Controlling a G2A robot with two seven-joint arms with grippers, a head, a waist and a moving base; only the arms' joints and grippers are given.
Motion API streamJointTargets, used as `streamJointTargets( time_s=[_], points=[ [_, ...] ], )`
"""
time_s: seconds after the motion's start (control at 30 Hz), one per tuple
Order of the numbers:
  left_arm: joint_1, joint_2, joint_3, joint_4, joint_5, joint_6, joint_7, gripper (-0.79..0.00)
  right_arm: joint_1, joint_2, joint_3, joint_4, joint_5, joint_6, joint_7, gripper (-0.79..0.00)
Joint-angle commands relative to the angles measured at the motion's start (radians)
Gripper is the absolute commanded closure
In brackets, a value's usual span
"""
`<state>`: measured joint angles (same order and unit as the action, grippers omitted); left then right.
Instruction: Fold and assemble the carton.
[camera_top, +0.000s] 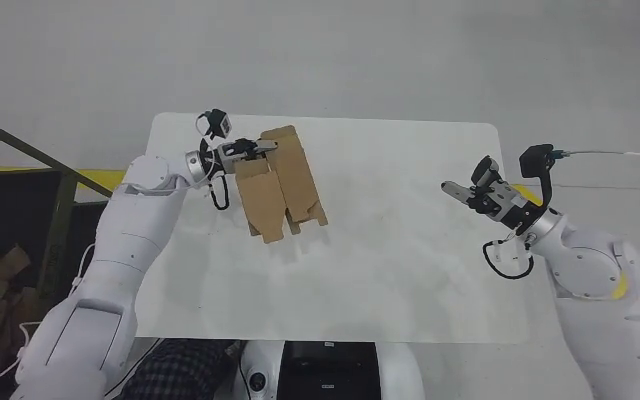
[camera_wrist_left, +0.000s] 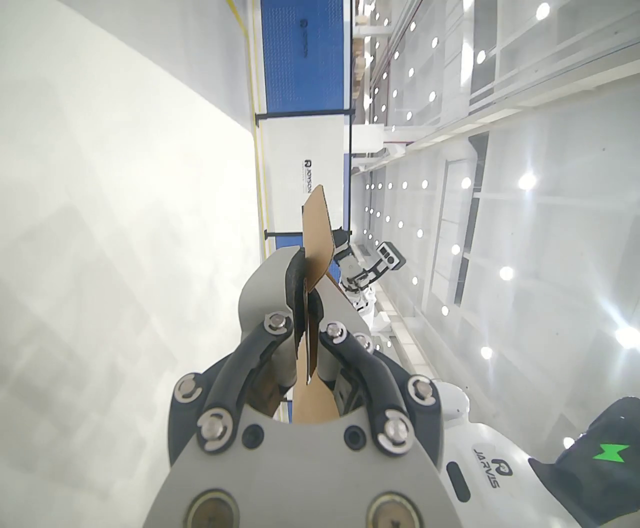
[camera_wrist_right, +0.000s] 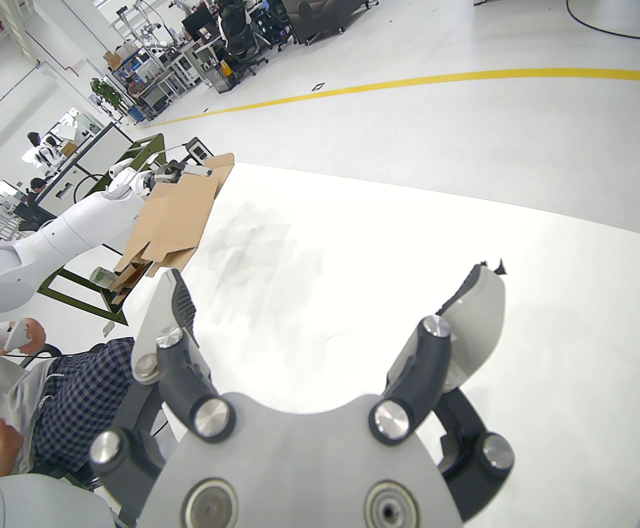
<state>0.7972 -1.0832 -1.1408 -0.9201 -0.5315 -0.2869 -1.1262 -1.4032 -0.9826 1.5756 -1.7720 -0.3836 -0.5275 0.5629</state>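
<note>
The left pincer (camera_wrist_left: 306, 285) is clamped on the far edge of the carton (camera_wrist_left: 317, 225), a thin wall of brown cardboard pinched between its pads. The white tabletop (camera_top: 400, 280) carries the work. The carton (camera_top: 280, 185) is a flattened brown sleeve over the tabletop's far left part, its flaps pointing toward the near side; whether its near end touches the surface cannot be told. The right pincer (camera_wrist_right: 330, 280) hangs above the tabletop's right edge, fingers spread wide apart, holding nothing, well apart from the carton.
</note>
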Motion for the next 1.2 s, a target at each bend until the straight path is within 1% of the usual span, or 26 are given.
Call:
streamJointTargets(
  time_s=[0.0,0.13,0.2,0.3,0.5,0.6,1.17],
  points=[
    [-0.008,-0.011,0.033,0.008,0.008,-0.003,-0.007,0.000,0.000,0.000,0.000,0.000,0.000,0.000,0.000,-0.785],
    [-0.024,-0.029,0.082,0.019,-0.001,-0.012,-0.058,0.000,0.000,0.000,0.000,0.000,0.000,0.000,0.000,-0.785],
    [-0.035,-0.037,0.101,0.025,0.014,-0.040,-0.067,0.000,0.000,0.000,0.000,0.000,0.000,0.000,0.000,-0.785],
    [-0.052,-0.049,0.129,0.029,0.012,-0.052,-0.100,0.000,0.000,0.000,0.000,0.000,0.000,0.000,0.000,-0.785],
    [-0.080,-0.068,0.167,0.028,-0.024,-0.086,-0.208,0.000,0.000,0.000,0.000,0.000,0.000,0.000,0.000,-0.785],
    [-0.096,-0.077,0.188,0.040,-0.032,-0.080,-0.263,0.000,0.000,0.000,0.000,0.000,0.000,0.000,0.000,-0.785],
    [-0.096,-0.077,0.188,0.040,-0.032,-0.080,-0.263,0.000,0.000,0.000,0.000,0.000,0.000,0.000,0.000,-0.785]
  ],
)
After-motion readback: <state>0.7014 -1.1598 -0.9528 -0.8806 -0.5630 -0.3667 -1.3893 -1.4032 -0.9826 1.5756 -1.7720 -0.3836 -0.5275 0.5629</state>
